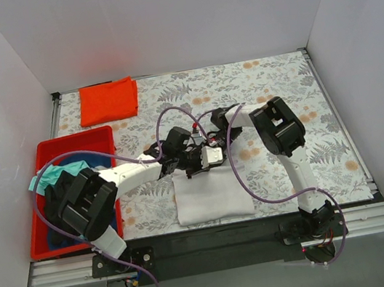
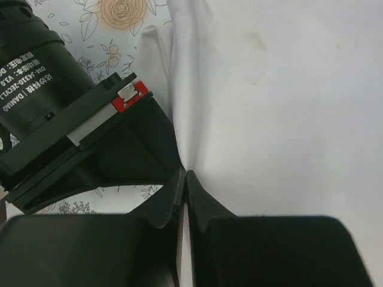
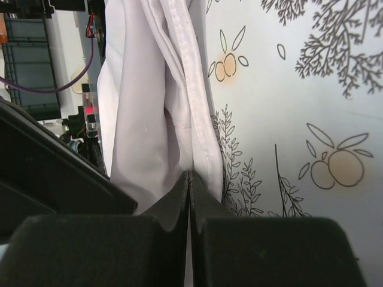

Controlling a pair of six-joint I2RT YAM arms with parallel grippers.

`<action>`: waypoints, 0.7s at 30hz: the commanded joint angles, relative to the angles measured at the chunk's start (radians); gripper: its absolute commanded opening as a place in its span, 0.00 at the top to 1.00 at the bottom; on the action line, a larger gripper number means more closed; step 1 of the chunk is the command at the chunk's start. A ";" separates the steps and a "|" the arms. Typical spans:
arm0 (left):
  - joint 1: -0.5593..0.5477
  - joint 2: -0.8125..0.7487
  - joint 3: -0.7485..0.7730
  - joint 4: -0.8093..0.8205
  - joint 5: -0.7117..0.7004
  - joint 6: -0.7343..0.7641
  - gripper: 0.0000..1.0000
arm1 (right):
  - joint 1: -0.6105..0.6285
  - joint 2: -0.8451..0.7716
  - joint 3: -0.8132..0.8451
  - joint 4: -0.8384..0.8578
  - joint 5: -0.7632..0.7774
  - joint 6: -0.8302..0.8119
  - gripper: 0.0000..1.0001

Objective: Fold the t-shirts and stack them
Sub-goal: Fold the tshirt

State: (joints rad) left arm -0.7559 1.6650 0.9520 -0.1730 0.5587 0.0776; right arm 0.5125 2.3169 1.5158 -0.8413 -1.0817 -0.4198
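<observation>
Closest to the lenses are the pinched fingertips. The left gripper [image 2: 185,179] has its jaws drawn together on a thin sliver of the white t-shirt [image 1: 212,197], and the right gripper [image 3: 190,176] is closed the same way over a bunched hem of the same cloth. Seen from above, the two sit almost touching at the far edge of the white t-shirt, over its left half. The left gripper is a little nearer the far-left corner and the right gripper nearer the middle of that edge. From both pincers the shirt spreads back toward the arm bases as a flat, partly folded rectangle. Its longer side runs left to right, parallel to the edge they hold. The coming move likely turns on this: all the loose cloth lies on the near side of the grip, so the held edge would probably go up and toward the bases to double the shirt over. The right half of that edge is ungripped and may sag. The orange-red t-shirt [image 1: 107,101], already folded square, lies well beyond the white t-shirt to its far left. The red bin [image 1: 73,139] stands to its left with a teal t-shirt [image 1: 42,180] spilling over the side. The left arm is the nearer one to both.
</observation>
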 commanded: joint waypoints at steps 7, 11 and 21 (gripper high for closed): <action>0.001 -0.080 -0.038 0.144 -0.065 0.088 1.00 | 0.004 0.047 -0.037 0.010 0.074 -0.082 0.99; 0.004 -0.073 -0.030 0.167 -0.071 0.093 1.00 | 0.004 0.047 -0.039 0.008 0.072 -0.088 0.99; 0.010 -0.051 -0.064 0.240 -0.117 0.117 1.00 | 0.003 0.018 -0.023 0.004 0.101 -0.082 0.99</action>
State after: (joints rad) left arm -0.7540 1.6440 0.9085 0.0303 0.4728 0.1658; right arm 0.5117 2.3196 1.5051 -0.8501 -1.0988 -0.4526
